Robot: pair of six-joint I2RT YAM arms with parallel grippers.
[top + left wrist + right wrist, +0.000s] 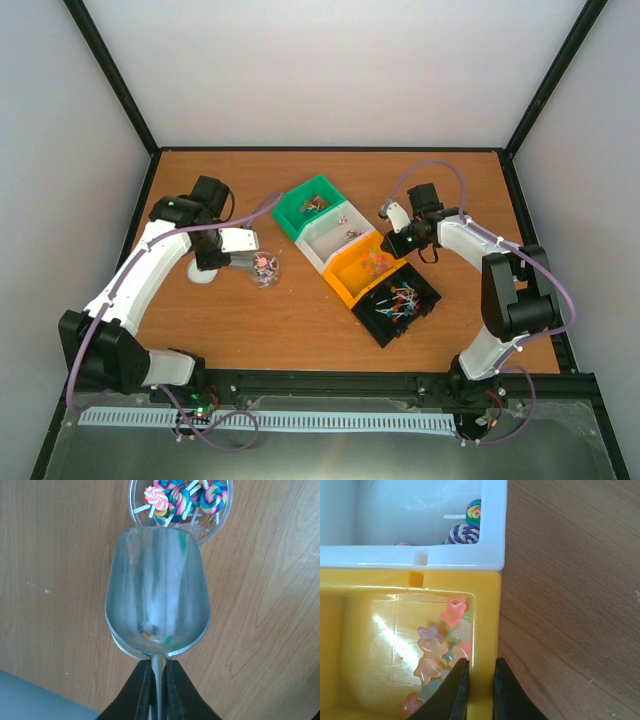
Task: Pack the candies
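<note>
Presently, left gripper (158, 672) clamps the empty scoop (157, 590) — jar (220, 524) at twelve o'clock; right gripper (481, 675) pinches orange bin (445, 580) — brace it steady.

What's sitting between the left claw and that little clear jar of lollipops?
A metal scoop: the left gripper is shut on its handle, and its bowl reaches the jar holding the candies. The left wrist view shows it.

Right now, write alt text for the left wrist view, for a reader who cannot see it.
The left gripper is shut on the thin handle of a silver metal scoop, seen from above. The scoop's far edge overlaps a clear round jar holding swirled lollipop candies, on a wooden table.
</note>
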